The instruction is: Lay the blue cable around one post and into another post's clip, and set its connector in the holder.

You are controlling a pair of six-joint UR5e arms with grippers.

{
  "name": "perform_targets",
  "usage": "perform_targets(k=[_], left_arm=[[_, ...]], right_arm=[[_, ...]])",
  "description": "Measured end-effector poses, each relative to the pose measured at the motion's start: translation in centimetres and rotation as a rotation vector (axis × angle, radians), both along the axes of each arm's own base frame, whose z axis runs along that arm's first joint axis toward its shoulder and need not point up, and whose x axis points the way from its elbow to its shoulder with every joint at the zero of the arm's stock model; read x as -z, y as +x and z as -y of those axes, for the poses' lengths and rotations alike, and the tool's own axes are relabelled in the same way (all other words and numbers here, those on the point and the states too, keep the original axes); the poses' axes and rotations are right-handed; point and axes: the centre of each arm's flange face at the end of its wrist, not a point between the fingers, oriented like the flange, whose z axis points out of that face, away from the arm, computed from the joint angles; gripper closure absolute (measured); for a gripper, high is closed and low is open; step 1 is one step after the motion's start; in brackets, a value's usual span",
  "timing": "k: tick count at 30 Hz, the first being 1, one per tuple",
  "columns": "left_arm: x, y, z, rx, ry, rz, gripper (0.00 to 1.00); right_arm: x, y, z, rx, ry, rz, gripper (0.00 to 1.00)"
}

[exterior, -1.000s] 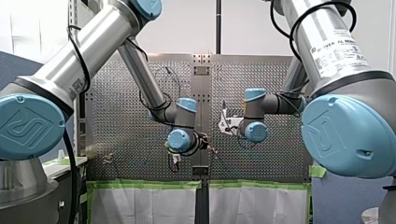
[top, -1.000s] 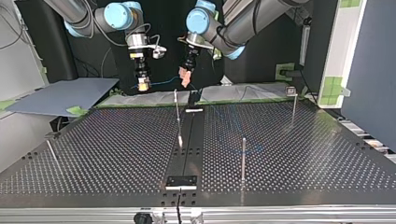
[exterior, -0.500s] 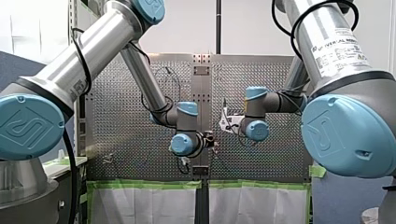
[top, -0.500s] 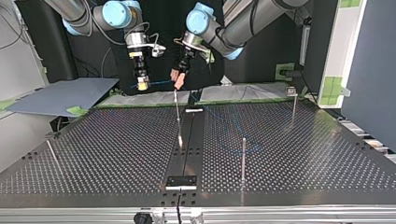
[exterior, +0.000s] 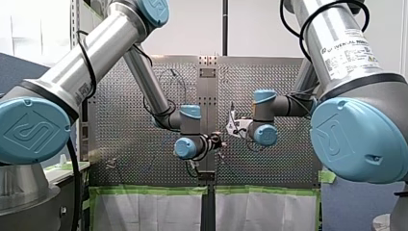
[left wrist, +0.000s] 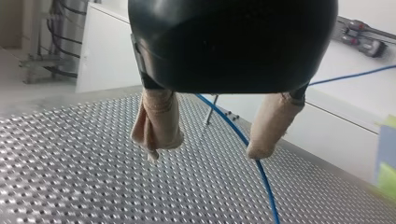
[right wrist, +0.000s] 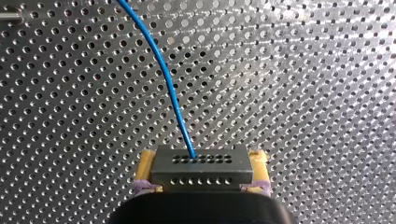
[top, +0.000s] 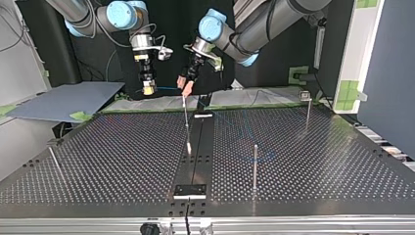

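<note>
Blue cable (right wrist: pixel 166 79): connector (right wrist: pixel 201 169) end clamped between the yellow pads of my right tool (top: pixel 149 89), left of centre at the far edge in top view, high off the perforated surface (top: pixel 98 161). Tool pointing straight down, wrist vertical. In right wrist view, cable leaving the connector face and curving away over the surface.

Top view, moving right: short blue span running roughly level toward my left tool (top: pixel 186 88), so long axis left-right across the surface. Left tool just right of that span, tilted down and leftward, tips just above the top of the thin middle post (top: pixel 186 122). Beige pads (left wrist: pixel 156 123) apart in left wrist view, with the cable passing through the gap, close to one pad, not pinched.

Likely next: close on the cable or steer it down by that post. Left arm clearly the nearer one.

Further right: near post (top: pixel 255 164), faint blue on the surface by its base, routing too faint to tell. Far-right post (top: pixel 308 110) with a small square head, likely the clip.

Near edge, centre: black block (top: pixel 191 190), likely the holder, well apart from the connector. Not yet set.
</note>
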Motion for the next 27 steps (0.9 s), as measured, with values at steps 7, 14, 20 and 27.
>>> perform_targets(k=[7, 14, 20, 27], left_arm=[[0.6, -0.2, -0.6, 0.002, 0.078, -0.022, 0.00], [1.0, -1.3, -0.2, 0.058, 0.115, -0.058, 0.00], [1.2, -1.6, -0.1, 0.080, 0.128, -0.070, 0.00], [1.1, -0.9, -0.6, 0.036, 0.125, -0.059, 0.00]], right_arm=[[-0.1, -0.3, 0.3, 0.009, -0.002, 0.014, 1.00], [-0.2, -0.3, 0.4, 0.009, -0.007, 0.018, 1.00], [-0.2, -0.3, 0.5, 0.009, -0.007, 0.019, 1.00], [-0.1, -0.2, 0.3, 0.005, -0.005, 0.015, 1.00]])
